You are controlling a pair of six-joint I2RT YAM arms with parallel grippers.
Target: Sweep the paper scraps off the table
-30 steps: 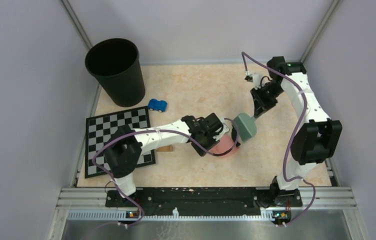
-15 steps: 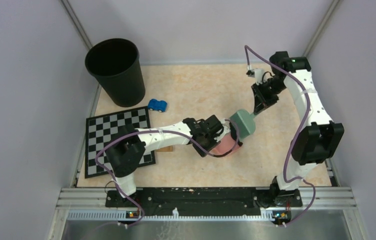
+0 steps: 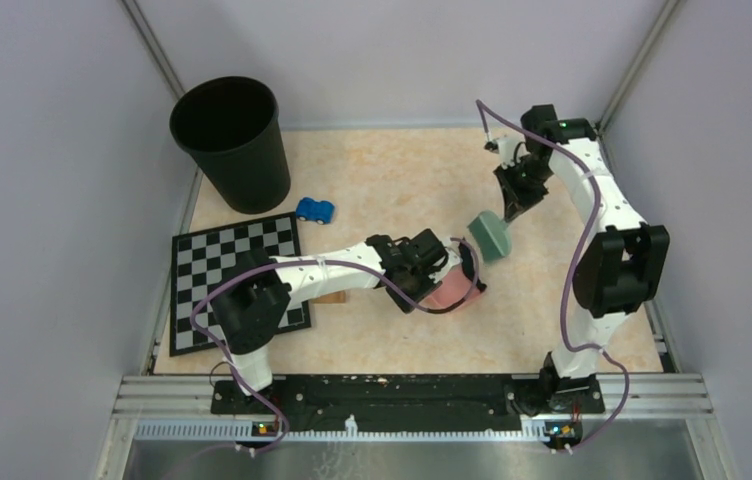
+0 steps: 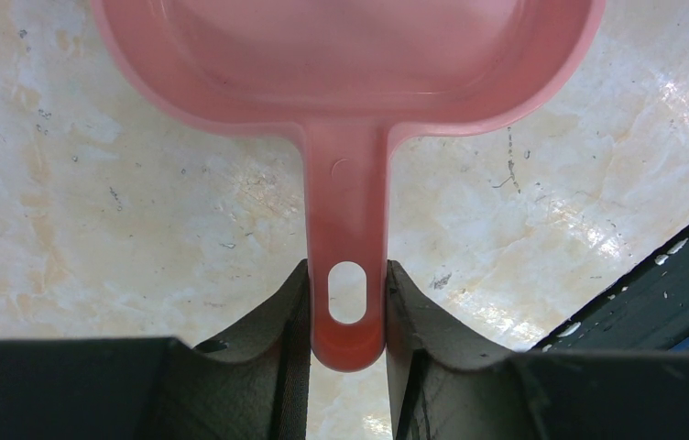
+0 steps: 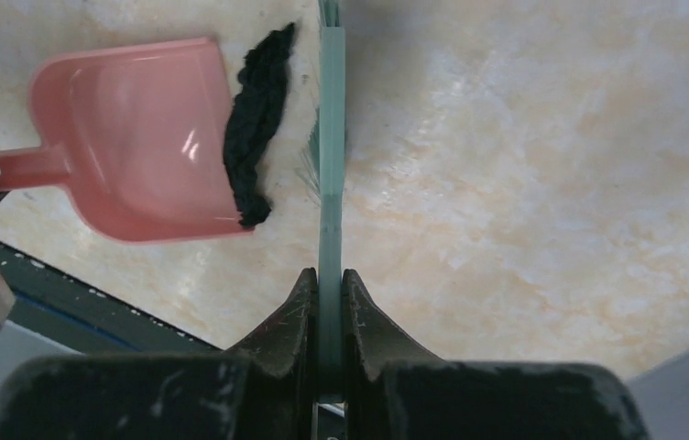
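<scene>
At the near edge, a black rail is seen along the counter, with both arm bases fixed to it. The counter is pale peach with a faint marbled pattern. Up close it is flecked with small dark specks and fine scratches, and glare is thrown back from its glossy finish.

The left hand is closed on the handle of a pink dustpan, its fingers pressed to either side of the hanging hole. The pan lies straight ahead of that hand.

The right hand is clamped narrowly on a green brush, seen edge-on from the wrist. Whether the bristles touch the counter cannot be told. Ahead and left of that hand, a black paper scrap lies across the open mouth of the dustpan, between pan and brush (only this one scrap can be made out).

Left of the left hand, a chequered board lies flat. Beyond it stand a blue toy car and a black bin at the far left corner.

The space is closed in by plain lilac-grey walls and metal corner posts.
</scene>
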